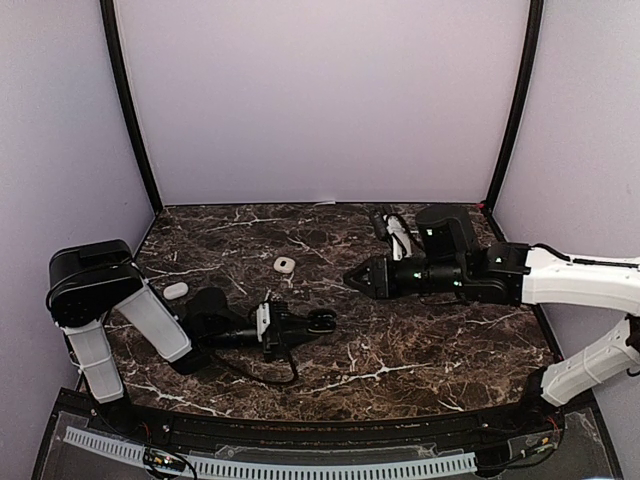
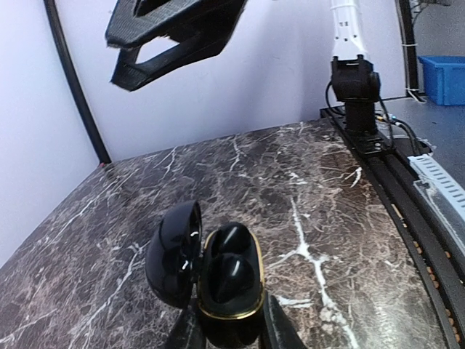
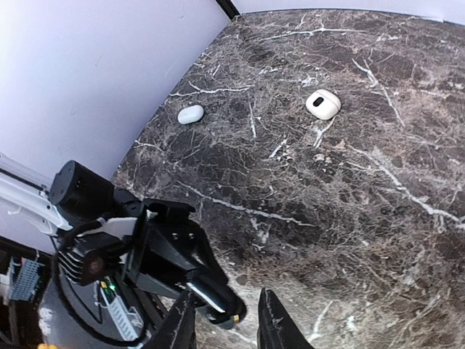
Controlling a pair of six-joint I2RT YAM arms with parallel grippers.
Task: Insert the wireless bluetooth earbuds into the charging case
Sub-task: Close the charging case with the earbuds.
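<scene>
Overhead; wrist views sharing charging case (image 2: 229,287)

Lighting is even and diffuse, apparently from overhead; the walls (image 1: 320,100) read pale lilac. Shadows on the counter (image 1: 400,350) are soft and faint. The dark stone has a mild sheen, no harsh glare. The glossy case (image 2: 229,283) carries small bright highlights. The right fingers (image 3: 272,327) are blurred at the frame edge. The overhead view is slightly soft.
</scene>
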